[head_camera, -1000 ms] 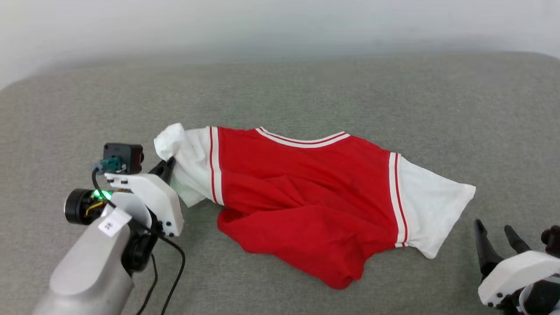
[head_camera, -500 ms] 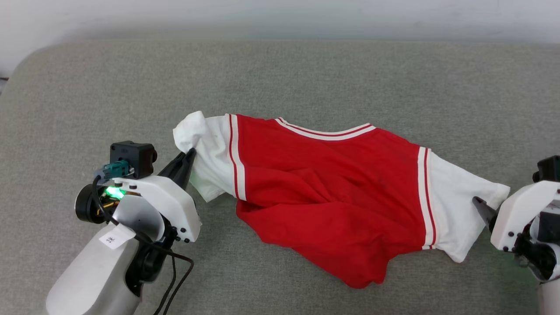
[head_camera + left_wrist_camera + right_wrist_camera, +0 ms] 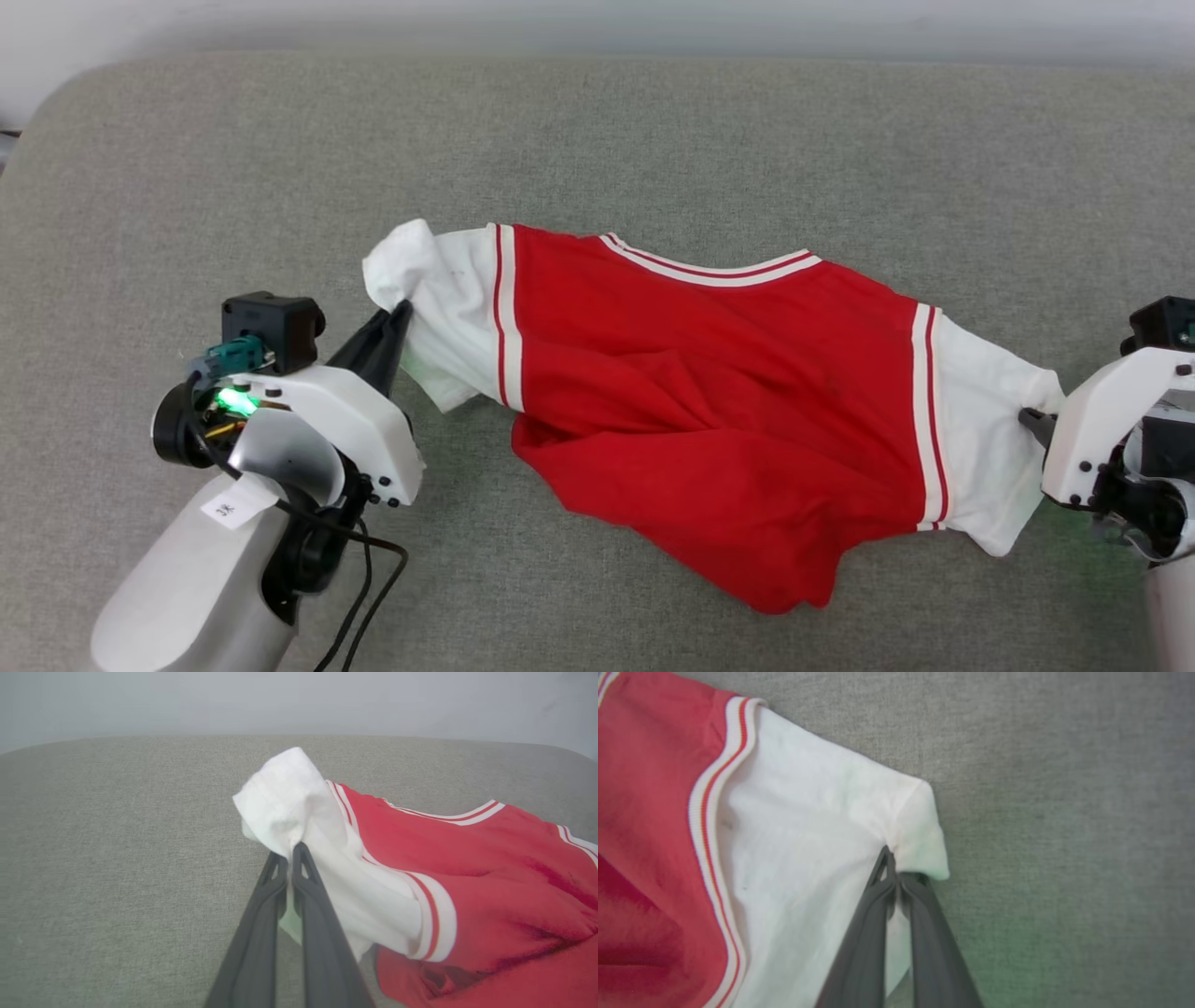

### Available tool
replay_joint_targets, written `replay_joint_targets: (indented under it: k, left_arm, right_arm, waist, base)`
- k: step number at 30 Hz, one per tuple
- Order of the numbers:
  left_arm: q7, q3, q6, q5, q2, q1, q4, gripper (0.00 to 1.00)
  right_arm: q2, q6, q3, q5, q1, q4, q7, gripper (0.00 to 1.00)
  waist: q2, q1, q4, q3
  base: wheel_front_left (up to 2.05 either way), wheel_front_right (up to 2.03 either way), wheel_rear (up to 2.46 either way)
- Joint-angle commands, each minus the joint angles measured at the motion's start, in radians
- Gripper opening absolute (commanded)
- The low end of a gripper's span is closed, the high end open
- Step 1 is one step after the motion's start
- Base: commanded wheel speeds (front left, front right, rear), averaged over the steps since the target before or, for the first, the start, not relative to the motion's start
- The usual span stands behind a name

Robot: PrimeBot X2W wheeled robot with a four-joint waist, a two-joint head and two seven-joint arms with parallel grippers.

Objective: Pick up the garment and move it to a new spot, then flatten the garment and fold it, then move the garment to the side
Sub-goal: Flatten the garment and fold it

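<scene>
left gripper [image 3: 400, 315]: low on the robot's left side. Its two dark fingers are pressed together on the edge of a white sleeve [image 3: 299, 807], and the cloth bunches up above the tips.
right gripper [image 3: 1030, 418]: at the robot's right side. Its fingers are clamped on the corner of the other white sleeve [image 3: 859, 812], and the cloth puckers at the tips.
garment [image 3: 709, 420]: it lies between the two grippers, spread from one to the other. The red body is wrinkled, the hem is crumpled on the near side and the striped neckline is on the far side.
grey table top: it is under the garment and runs on behind it.
wall [image 3: 597, 19]: pale, beyond the far edge of the table top.
</scene>
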Motion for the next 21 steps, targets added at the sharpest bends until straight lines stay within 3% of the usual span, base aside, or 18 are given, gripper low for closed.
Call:
replay_joint_targets:
  k: [1,10,21]
  left_arm:
    - [-0.006,0.008,0.006,-0.002,0.005,-0.007,0.002,0.00]
    - [-0.038,0.057,0.009,-0.007,0.024,-0.082,0.023,0.00]
    - [-0.074,0.105,-0.063,-0.004,0.005,-0.388,0.199,0.00]
  right_arm:
    - [0.010,0.001,0.014,0.003,0.006,0.015,0.001,0.00]
    - [-0.035,0.001,0.049,-0.045,-0.086,-0.109,-0.152,0.00]
    - [-0.049,0.000,0.030,-0.142,-0.356,-0.096,-0.293,0.00]
  waist:
    - [0.0000,0.0000,-0.004,-0.007]
    - [0.0000,0.0000,-0.026,-0.060]
    - [0.0000,0.0000,-0.047,-0.038]
  base:
    - [0.00,0.00,0.00]
    - [0.00,0.00,0.00]
    - [0.00,0.00,0.00]
